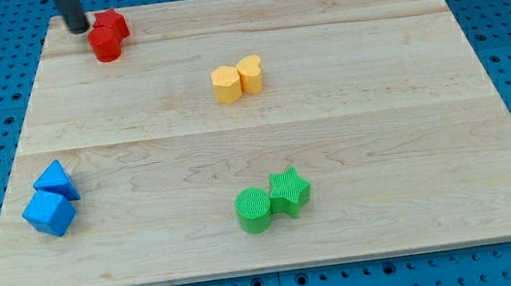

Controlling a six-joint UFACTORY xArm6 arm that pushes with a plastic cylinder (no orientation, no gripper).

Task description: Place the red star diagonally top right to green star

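The red star point(112, 24) lies near the board's top left corner, touching a red cylinder point(106, 46) just below and left of it. My tip point(77, 29) stands just left of the red star, a small gap apart. The green star point(290, 190) lies low in the middle of the board, touching a green cylinder point(254, 210) on its left. The red star is far up and to the left of the green star.
A yellow hexagon point(226, 84) and a yellow heart-like block point(250, 73) touch at upper middle. A blue triangle point(55, 179) and a blue cube point(49, 213) sit at the lower left. The wooden board point(425, 93) rests on a blue pegboard.
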